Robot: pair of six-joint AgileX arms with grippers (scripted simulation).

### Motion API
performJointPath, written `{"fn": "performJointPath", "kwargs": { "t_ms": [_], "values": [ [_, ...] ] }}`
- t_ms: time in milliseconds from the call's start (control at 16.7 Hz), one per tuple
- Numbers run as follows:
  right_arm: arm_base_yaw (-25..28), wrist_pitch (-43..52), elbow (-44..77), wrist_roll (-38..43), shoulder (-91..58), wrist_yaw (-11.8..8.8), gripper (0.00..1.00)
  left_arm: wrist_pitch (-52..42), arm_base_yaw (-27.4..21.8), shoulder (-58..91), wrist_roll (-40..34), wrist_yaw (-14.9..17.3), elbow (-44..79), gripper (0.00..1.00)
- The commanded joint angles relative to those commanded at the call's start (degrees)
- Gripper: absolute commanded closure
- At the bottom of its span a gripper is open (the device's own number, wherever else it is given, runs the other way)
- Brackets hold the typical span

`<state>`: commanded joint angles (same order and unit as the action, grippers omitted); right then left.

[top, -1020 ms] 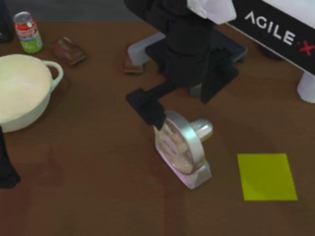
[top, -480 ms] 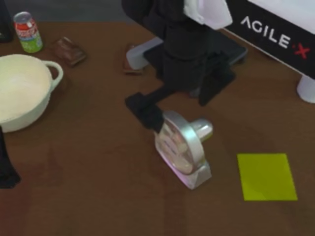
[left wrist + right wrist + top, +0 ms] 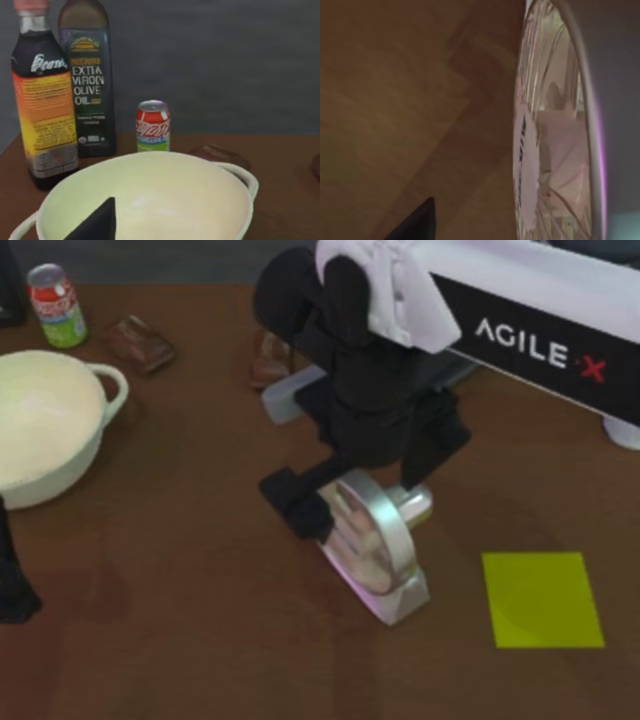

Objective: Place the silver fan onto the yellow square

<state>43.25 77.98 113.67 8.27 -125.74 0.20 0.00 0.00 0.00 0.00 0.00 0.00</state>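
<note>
The silver fan point(image 3: 372, 540) stands upright on its small base in the middle of the table, ring edge-on, motor toward the right. My right gripper point(image 3: 360, 495) is open and low over the fan's top. One dark finger is at the grille side and the other at the motor side, so the ring stands between them. In the right wrist view the grille point(image 3: 555, 125) fills one side, with one of the fingers point(image 3: 417, 225) well apart from it. The yellow square point(image 3: 542, 598) lies flat to the fan's right, bare. My left gripper point(image 3: 12, 585) is parked at the left edge.
A cream bowl with a handle point(image 3: 40, 425) sits at the left. A soda can point(image 3: 57, 305) and a brown block point(image 3: 140, 343) stand behind it, and two tall bottles point(image 3: 85, 75) beyond. A grey tray point(image 3: 290, 395) lies under the right arm.
My right arm has come forward and lower, so its open fingers now straddle the top of the fan's ring. The fan and the left arm have not moved.
</note>
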Motion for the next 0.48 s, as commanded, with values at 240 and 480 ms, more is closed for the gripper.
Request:
{"fn": "performJointPath", "kwargs": {
  "t_ms": [240, 480],
  "values": [
    [0.00, 0.00, 0.00, 0.00, 0.00, 0.00, 0.15, 0.00, 0.00, 0.00, 0.00, 0.00, 0.00, 0.00],
    [0.00, 0.00, 0.00, 0.00, 0.00, 0.00, 0.45, 0.00, 0.00, 0.00, 0.00, 0.00, 0.00, 0.00]
  ]
}}
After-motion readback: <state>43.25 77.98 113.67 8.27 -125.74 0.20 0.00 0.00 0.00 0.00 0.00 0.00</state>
